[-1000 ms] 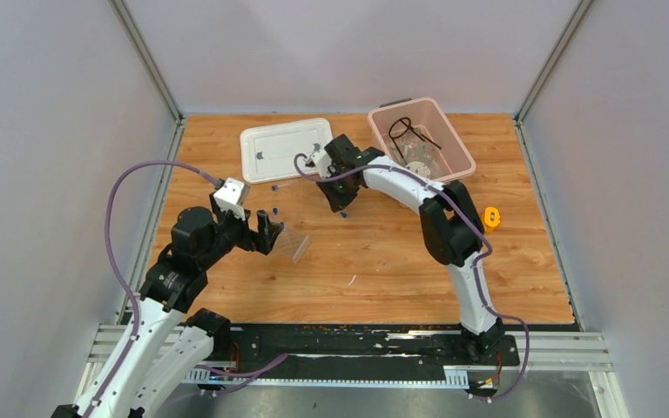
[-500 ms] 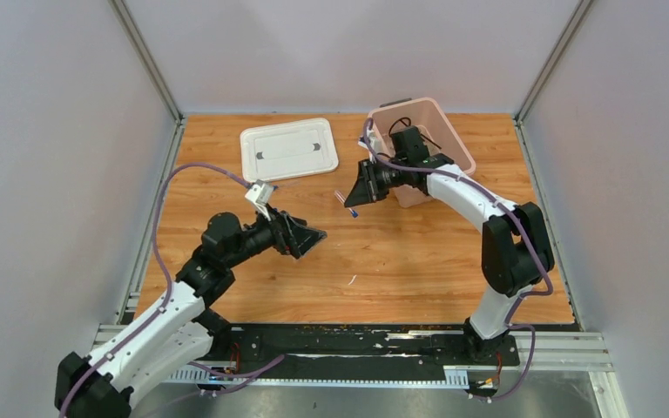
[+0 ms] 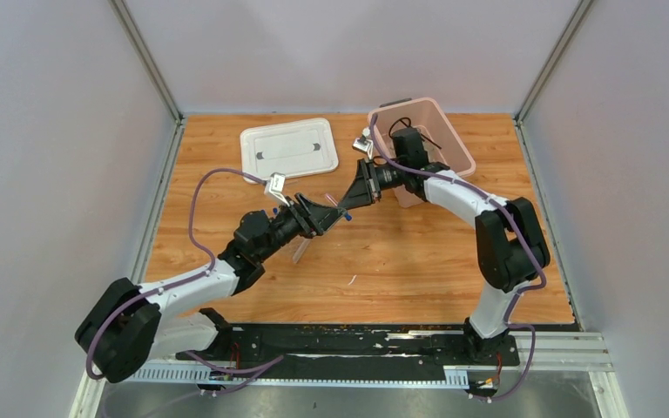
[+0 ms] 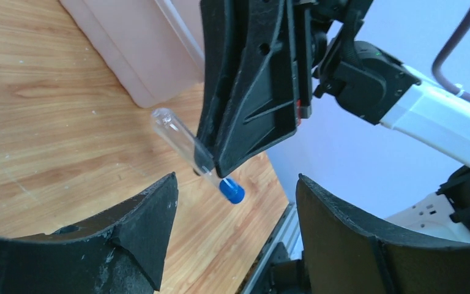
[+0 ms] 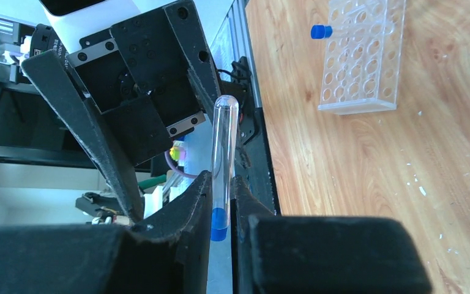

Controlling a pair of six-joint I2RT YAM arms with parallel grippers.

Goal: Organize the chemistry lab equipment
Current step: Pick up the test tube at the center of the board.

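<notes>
My right gripper (image 5: 220,191) is shut on a clear blue-capped tube (image 5: 224,147), which it holds above the table near the cap (image 4: 232,191). In the left wrist view the tube (image 4: 180,142) sticks out below the right gripper's black fingers (image 4: 251,92). My left gripper (image 4: 235,211) is open, its fingers on either side just short of the cap and not touching it. From above, both grippers (image 3: 338,209) meet at mid-table. The clear tube rack (image 5: 361,55) lies on the wood with one blue-capped tube (image 5: 321,30) in it. A black wire tripod (image 3: 411,132) sits inside the bin.
The pink bin (image 3: 458,150) stands at the back right, behind the right arm. Its white lid (image 3: 287,148) lies flat at the back left. The rack (image 3: 300,252) is partly under the left arm. A small white speck (image 3: 351,279) lies on the near wood.
The left arm has swung right and stretched out until its gripper faces the right gripper's tube. Its jaws have narrowed a little. The right gripper has barely shifted in the last half second.
</notes>
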